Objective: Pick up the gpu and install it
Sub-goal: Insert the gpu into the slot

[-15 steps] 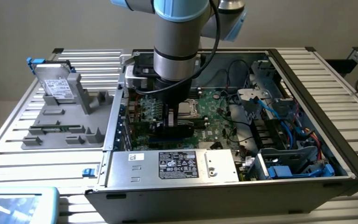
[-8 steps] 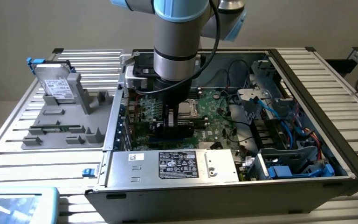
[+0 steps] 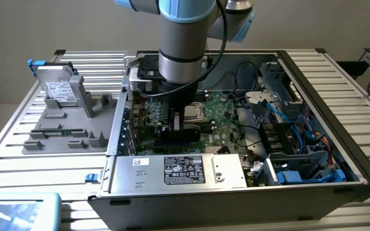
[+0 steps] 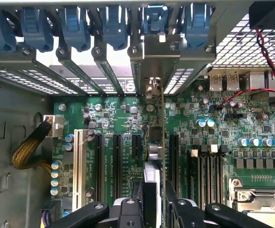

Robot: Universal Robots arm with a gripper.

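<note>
Your gripper (image 4: pixel 152 209) is clamped at a middling width on the gpu (image 4: pixel 162 142), holding it from above with a finger on each face. The card stands upright on its edge, down inside the computer case (image 3: pixel 329 91) and right over the motherboard (image 4: pixel 251 118). In the wrist view it runs straight away from the fingers to its metal end bracket (image 4: pixel 159 59). The bracket sits at the case's rear wall, under the row of blue latches (image 4: pixel 113 23) and in line with one bay.

Beside the card lie the long black slots (image 4: pixel 117 161), with a white slot (image 4: pixel 78 161) further off to the side.

I judge you are in the install step: the pick-up is done and the card is at its slot. I cannot tell whether its bottom edge has entered the slot, because the card hides that edge. Seating it calls for a straight push down, with the card upright, the bracket in its bay and no sideways load on the board.
</note>
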